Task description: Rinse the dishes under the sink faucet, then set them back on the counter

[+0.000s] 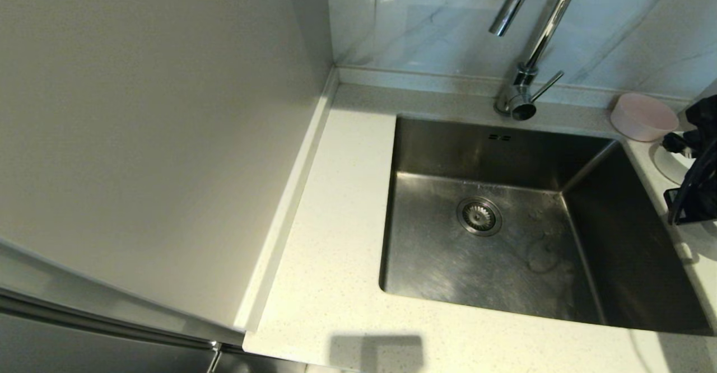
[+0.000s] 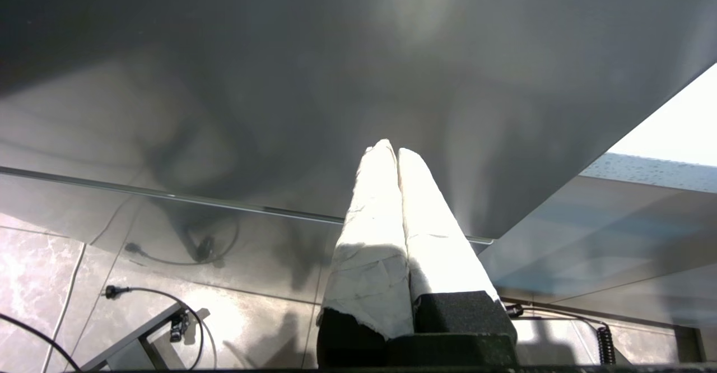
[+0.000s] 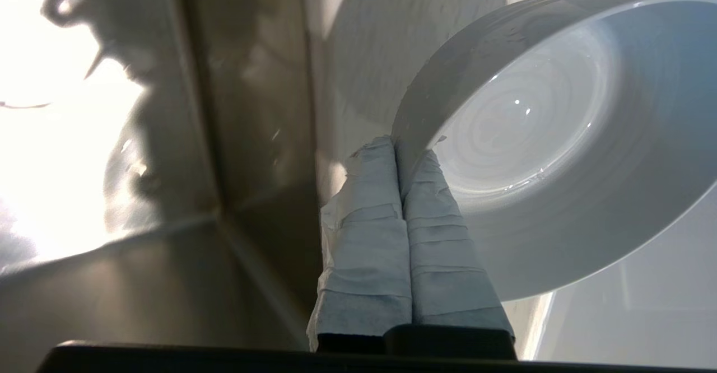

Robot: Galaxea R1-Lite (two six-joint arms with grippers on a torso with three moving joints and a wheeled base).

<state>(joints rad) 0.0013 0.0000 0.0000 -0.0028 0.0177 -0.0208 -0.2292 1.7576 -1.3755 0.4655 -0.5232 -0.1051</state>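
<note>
Porcelain, wet and likely slick, wants a firm rim pinch: the right gripper (image 3: 400,149) is clamped on a white bowl (image 3: 560,138) at the sink's (image 1: 504,238) right edge, the left gripper (image 2: 392,154) parked, fingers together.

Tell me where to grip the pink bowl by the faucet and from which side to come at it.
Pinch the pink bowl by its straight side wall at the rim, one finger inside, one outside. Come from above on its sink-facing side: it sits upright on the counter, mouth open upward, with the wall close behind.
</note>
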